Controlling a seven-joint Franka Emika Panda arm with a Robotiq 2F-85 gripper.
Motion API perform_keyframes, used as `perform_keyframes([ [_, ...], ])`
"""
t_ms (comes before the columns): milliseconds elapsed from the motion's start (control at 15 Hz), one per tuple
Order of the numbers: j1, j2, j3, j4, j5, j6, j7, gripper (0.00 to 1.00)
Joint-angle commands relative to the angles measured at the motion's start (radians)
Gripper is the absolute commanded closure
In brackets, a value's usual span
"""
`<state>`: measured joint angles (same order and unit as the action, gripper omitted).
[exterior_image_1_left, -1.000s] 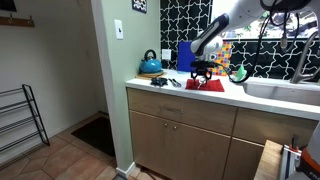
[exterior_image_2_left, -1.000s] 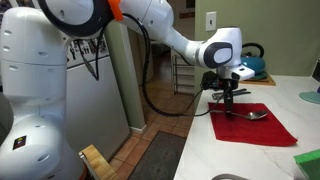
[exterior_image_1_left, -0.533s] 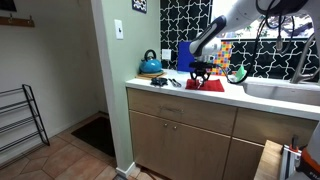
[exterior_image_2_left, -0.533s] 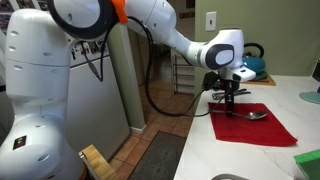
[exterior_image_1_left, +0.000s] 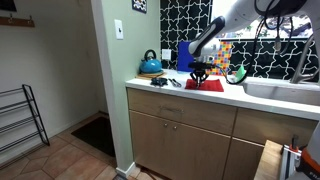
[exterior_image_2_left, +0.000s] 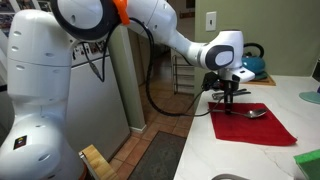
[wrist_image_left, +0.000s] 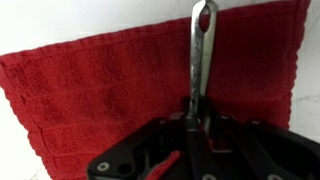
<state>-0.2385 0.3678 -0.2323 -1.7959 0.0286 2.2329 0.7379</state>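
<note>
The glossy white, round-shelled robot arm (exterior_image_2_left: 165, 30) wore an orange band (exterior_image_2_left: 118, 9) at one joint. Thin black cables (exterior_image_2_left: 148, 88) looped off it, and it ended in a black two-fingered gripper (exterior_image_2_left: 229, 106).

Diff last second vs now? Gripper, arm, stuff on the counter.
The gripper closed its jaws on the handle of the spoon; the wrist view shows it pinched between them. The arm shifted and lowered slightly. The spoon and the red cloth lie where they were.
</note>
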Motion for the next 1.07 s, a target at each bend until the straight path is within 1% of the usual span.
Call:
perform_keyframes([
  [0,0.012,-0.008,-0.015,-0.005,0.02,0.01,-0.017,0.97],
  [200,0.015,-0.05,-0.027,-0.032,-0.011,0.051,-0.033,0.97],
  [400,-0.002,-0.045,-0.04,-0.012,-0.016,0.098,-0.097,0.97],
  [600,-0.033,-0.021,-0.042,0.007,0.03,0.159,-0.203,0.97],
  [800,-0.042,0.01,-0.049,0.025,0.062,0.202,-0.227,0.97],
  [1000,-0.043,0.049,-0.056,0.056,0.076,0.204,-0.229,0.97],
])
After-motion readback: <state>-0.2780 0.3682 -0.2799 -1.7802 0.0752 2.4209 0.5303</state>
